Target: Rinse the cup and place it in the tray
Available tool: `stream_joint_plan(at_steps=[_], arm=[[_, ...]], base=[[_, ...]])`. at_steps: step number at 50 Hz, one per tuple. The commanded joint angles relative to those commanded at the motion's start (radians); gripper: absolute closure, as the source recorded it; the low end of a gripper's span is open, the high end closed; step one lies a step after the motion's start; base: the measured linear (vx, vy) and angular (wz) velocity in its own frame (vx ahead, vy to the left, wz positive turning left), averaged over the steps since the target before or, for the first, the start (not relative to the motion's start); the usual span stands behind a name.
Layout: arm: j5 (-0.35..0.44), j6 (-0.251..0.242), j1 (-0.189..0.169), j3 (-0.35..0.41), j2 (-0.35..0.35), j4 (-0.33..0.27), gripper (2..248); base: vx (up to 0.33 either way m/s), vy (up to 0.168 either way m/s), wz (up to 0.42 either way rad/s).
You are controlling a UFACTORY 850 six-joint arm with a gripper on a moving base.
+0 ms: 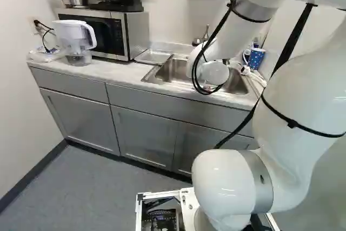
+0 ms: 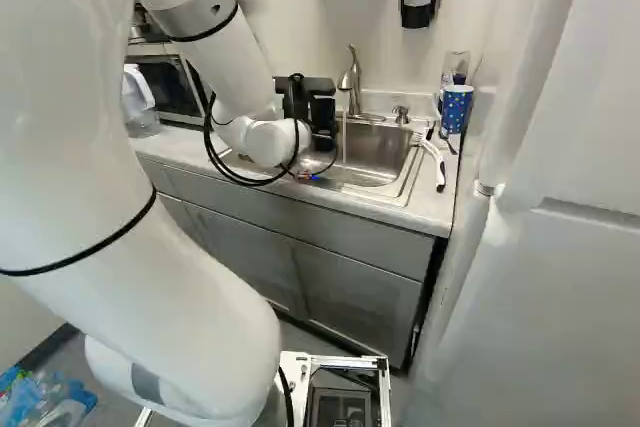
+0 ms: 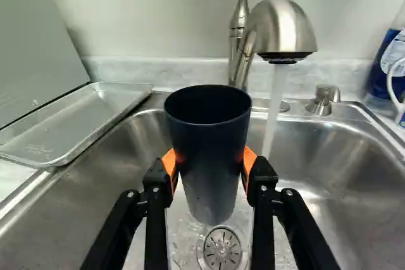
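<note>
We had the dark, tapered, round-mouthed cup (image 3: 209, 156) over the brushed-steel sink (image 3: 354, 156), its open mouth up and its narrow base above the round slotted drain (image 3: 223, 249). Our black two-fingered gripper (image 2: 318, 112) was closed on it from both sides, the orange pads (image 3: 169, 164) pressed against its wall, the fingers parted only as far as the cup's width. A stream of water (image 3: 274, 105) ran from the curved brushed-metal faucet (image 3: 281, 26) just beside the cup, falling past its wall to the sink floor. The shallow rectangular metal tray (image 3: 76, 124) lay beside the sink, well apart from the cup; in the left base view it sat between the sink and the silver-and-black microwave (image 1: 132, 33). Near that microwave stood a clear pitcher with a white top (image 1: 73, 33). At the sink's other side, in the right base view, stood a blue spotted mug (image 2: 456, 109).
</note>
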Motion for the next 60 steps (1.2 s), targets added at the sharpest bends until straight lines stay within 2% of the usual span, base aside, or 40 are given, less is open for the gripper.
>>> stream_joint_plan(at_steps=[23, 60], arm=[[0.0, 0.0, -0.078, 0.006, 0.006, 0.0, 130], [0.0, 0.0, -0.076, 0.006, 0.006, 0.0, 130]], base=[[0.0, 0.0, 0.0], [0.0, 0.0, 0.0]])
